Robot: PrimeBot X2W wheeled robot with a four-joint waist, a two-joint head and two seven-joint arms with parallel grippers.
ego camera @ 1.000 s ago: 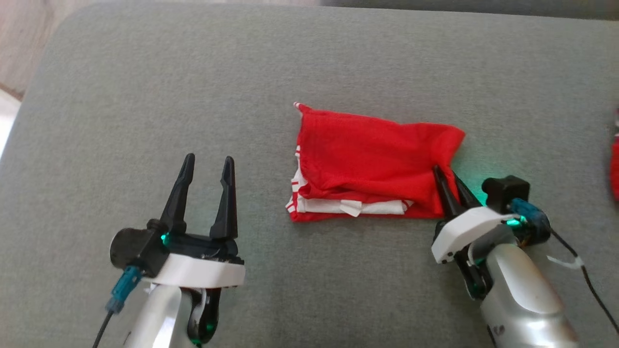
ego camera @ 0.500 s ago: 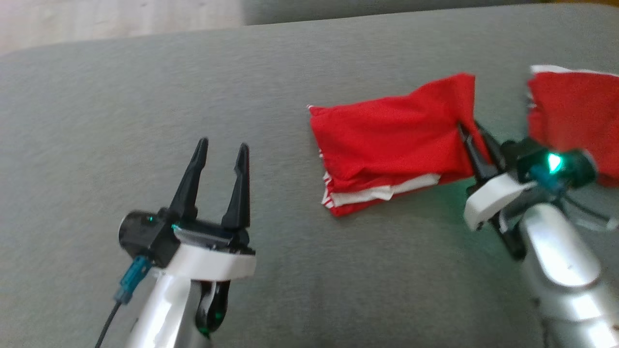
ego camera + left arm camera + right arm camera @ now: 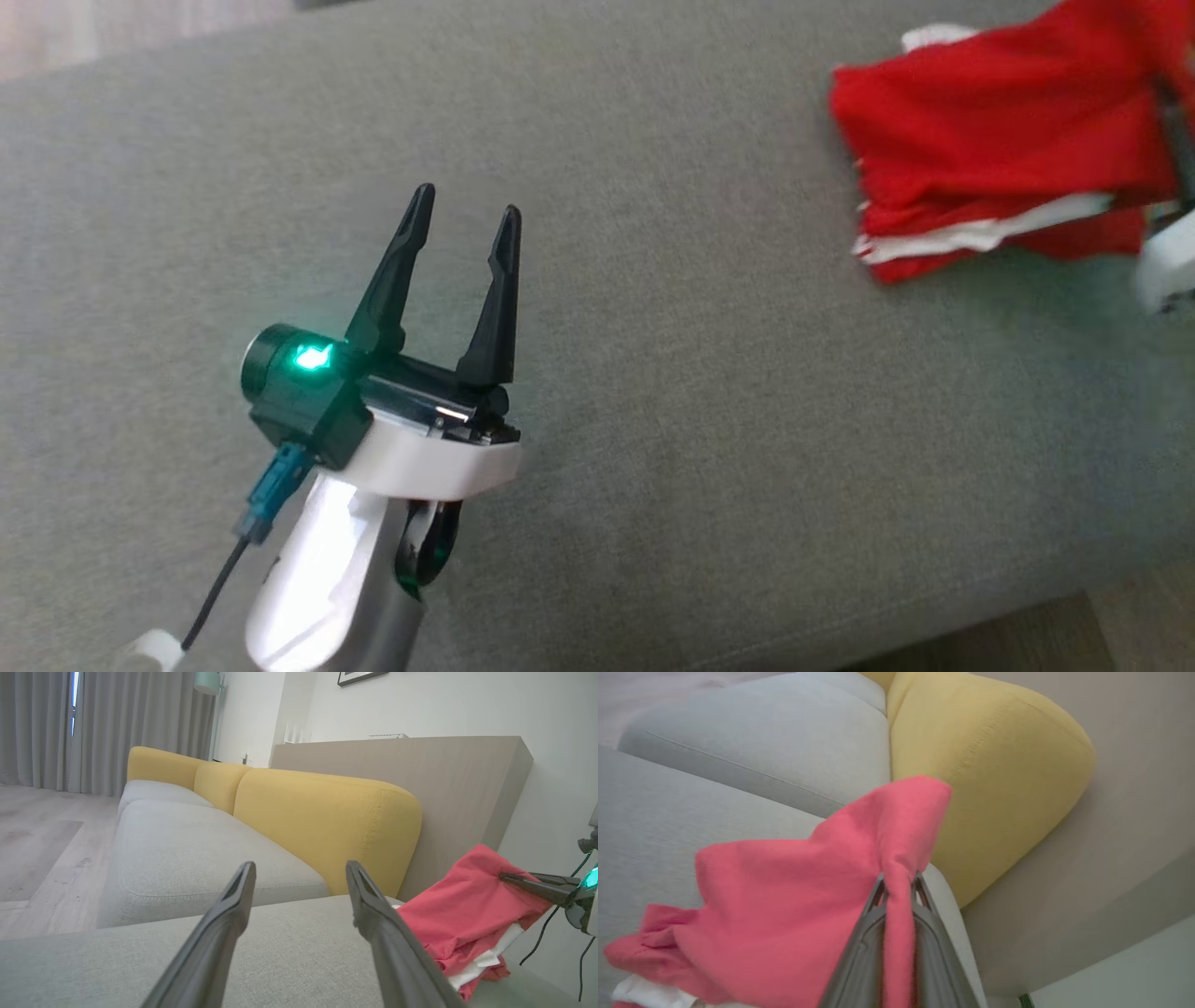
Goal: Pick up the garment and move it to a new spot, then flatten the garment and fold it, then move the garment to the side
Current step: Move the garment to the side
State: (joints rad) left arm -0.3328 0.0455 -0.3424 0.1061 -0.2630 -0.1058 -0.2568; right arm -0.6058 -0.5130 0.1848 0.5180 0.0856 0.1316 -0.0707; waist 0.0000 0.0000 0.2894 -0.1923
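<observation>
**Operator:** Two things I need: what holds the garment (image 3: 999, 159), and where is it?

**Spotter:** Your right hand (image 3: 899, 882) holds it. Its fingers (image 3: 864, 952) are pressed together on a bunched fold of red cloth near the garment's right end.

**Operator:** And the place?

**Spotter:** It is at the far right of the grey sofa cushion (image 3: 700, 420), in the top right corner of your head view. The pinched end is raised and the rest slopes down toward the cushion. White layers (image 3: 990, 233) peek out under the red along the near edge. You cannot tell whether the low end rests on the cushion or only brushes it.

**Operator:** What about my other side?

**Spotter:** Your left hand (image 3: 467, 199) is over the cushion, well apart from the garment. Its fingers are spread wide with nothing between them, and a green light (image 3: 313, 357) glows beside its base. Beyond the cushion, your left wrist view shows a yellow backrest (image 3: 327, 821).
</observation>
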